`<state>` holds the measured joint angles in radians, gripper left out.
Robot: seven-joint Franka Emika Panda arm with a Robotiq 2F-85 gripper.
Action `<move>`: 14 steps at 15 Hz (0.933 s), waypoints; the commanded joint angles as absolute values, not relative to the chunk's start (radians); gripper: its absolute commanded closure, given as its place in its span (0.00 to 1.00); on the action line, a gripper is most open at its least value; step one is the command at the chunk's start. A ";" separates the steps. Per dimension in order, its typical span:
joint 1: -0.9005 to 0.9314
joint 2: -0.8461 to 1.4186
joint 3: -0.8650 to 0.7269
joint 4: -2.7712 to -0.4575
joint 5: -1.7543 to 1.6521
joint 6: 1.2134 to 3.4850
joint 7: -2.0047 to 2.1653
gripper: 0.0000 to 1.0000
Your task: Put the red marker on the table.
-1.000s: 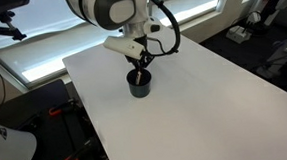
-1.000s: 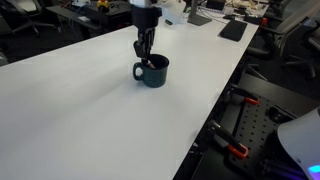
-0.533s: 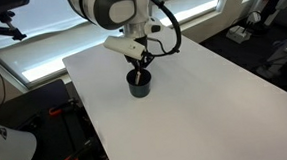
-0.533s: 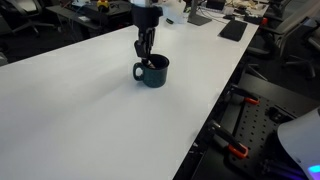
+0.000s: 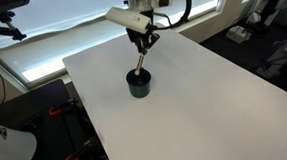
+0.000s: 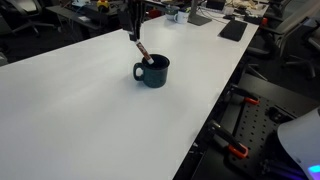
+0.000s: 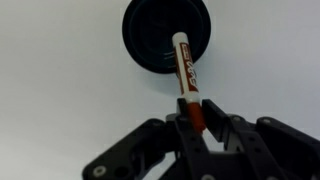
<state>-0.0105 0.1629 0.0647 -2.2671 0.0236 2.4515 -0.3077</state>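
My gripper (image 5: 144,47) is shut on the red marker (image 5: 141,64), which hangs from it slightly tilted, with its lower tip just above the dark round cup (image 5: 139,82). The cup stands on the white table (image 5: 205,96). In an exterior view the marker (image 6: 142,52) slants down from the gripper (image 6: 133,36) to the cup's (image 6: 153,71) rim. In the wrist view the marker (image 7: 187,80) is clamped between the jaws (image 7: 196,118); its white end lies over the cup's (image 7: 166,34) dark opening.
The table's edges (image 5: 85,114) drop off to black equipment and floor on either side. Desks with clutter (image 6: 200,15) stand beyond the far end. Windows with blinds (image 5: 50,26) run behind the table.
The gripper has risen from the cup's mouth, lifting the red marker up out of the cup. The cup has stayed in place.
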 commanded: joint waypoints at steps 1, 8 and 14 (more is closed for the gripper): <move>-0.014 0.168 0.053 -2.175 0.054 2.411 -0.269 0.95; -0.052 0.300 0.015 -2.009 0.176 2.432 -0.124 0.95; -0.114 0.434 0.000 -1.907 0.312 2.407 -0.001 0.95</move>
